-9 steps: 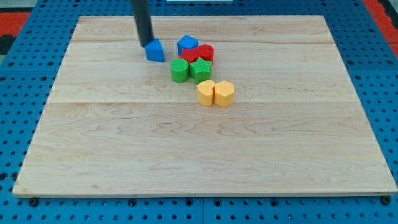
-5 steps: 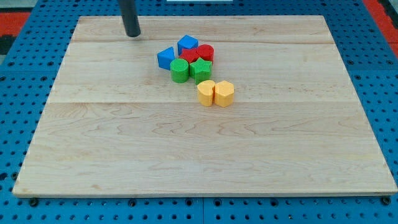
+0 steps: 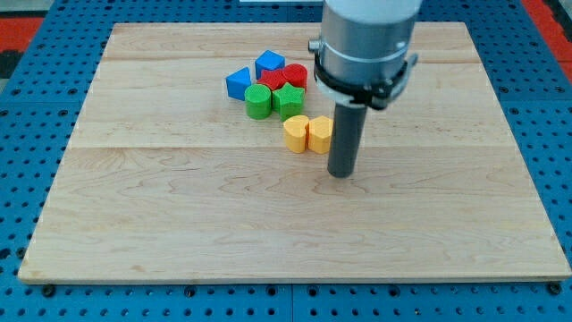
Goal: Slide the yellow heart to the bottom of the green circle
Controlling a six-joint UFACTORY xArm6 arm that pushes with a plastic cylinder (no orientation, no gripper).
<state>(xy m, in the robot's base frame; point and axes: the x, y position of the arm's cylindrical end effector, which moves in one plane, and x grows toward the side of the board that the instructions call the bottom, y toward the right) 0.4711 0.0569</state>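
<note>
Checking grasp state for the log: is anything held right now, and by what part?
Nothing is held; the arm ends in a bare rod. My tip rests on the board just below and right of the yellow hexagon, partly hidden behind the rod.

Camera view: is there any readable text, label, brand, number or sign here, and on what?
None. No text shows on the wooden board, the blue pegboard around it, the blocks, such as the yellow heart and green circle, or the arm's grey housing above my tip.
</note>
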